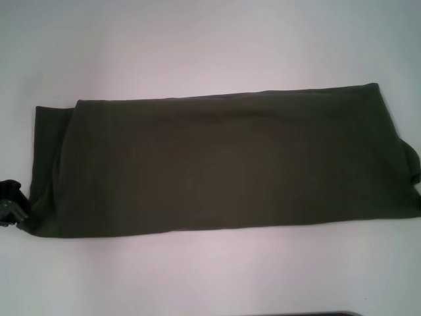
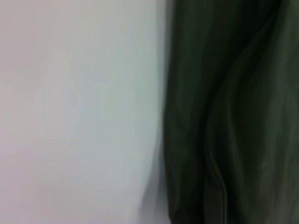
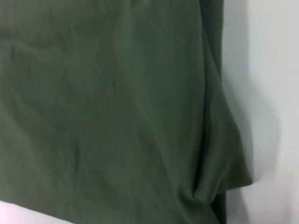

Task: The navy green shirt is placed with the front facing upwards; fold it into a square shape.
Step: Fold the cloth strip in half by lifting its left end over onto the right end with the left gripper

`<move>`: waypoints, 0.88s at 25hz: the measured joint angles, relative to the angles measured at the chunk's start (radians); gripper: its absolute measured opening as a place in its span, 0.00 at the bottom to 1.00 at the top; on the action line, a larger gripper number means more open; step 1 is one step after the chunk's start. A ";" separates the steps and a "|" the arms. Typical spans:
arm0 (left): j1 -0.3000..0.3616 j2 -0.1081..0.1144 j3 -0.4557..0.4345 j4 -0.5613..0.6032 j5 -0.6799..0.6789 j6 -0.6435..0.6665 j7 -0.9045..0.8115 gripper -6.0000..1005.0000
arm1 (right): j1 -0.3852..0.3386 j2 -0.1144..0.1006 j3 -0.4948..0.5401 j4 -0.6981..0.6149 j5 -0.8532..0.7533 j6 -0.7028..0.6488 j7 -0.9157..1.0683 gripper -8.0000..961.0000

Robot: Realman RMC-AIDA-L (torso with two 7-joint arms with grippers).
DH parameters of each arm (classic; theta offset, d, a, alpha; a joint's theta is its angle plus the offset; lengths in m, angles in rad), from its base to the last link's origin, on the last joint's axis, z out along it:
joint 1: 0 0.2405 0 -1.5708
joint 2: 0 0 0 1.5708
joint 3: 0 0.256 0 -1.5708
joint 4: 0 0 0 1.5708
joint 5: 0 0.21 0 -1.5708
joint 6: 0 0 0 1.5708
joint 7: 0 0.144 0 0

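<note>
The navy green shirt lies flat on the white table as a long dark olive band reaching from the far left to the right edge of the head view. No lettering or neck shows. A narrower layer sticks out at its left end. My left gripper shows as a small black shape at the shirt's near left corner, touching the cloth edge. The left wrist view holds creased shirt fabric beside bare table. The right wrist view is filled by shirt cloth with a bunched corner. My right gripper is out of view.
The white table surrounds the shirt with bare surface behind it and in front of it. A thin dark strip shows at the bottom edge of the head view.
</note>
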 joint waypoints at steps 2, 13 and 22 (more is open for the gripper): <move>0.000 -0.001 -0.013 0.000 0.000 0.008 0.005 0.07 | 0.000 -0.002 0.009 0.000 0.000 -0.001 0.002 0.01; 0.022 0.020 -0.059 -0.027 0.005 0.001 0.001 0.35 | 0.008 -0.016 0.048 0.000 0.001 -0.007 0.000 0.15; 0.022 0.024 -0.096 -0.104 -0.002 0.026 0.007 0.54 | 0.016 -0.039 0.109 -0.063 0.062 -0.053 -0.020 0.44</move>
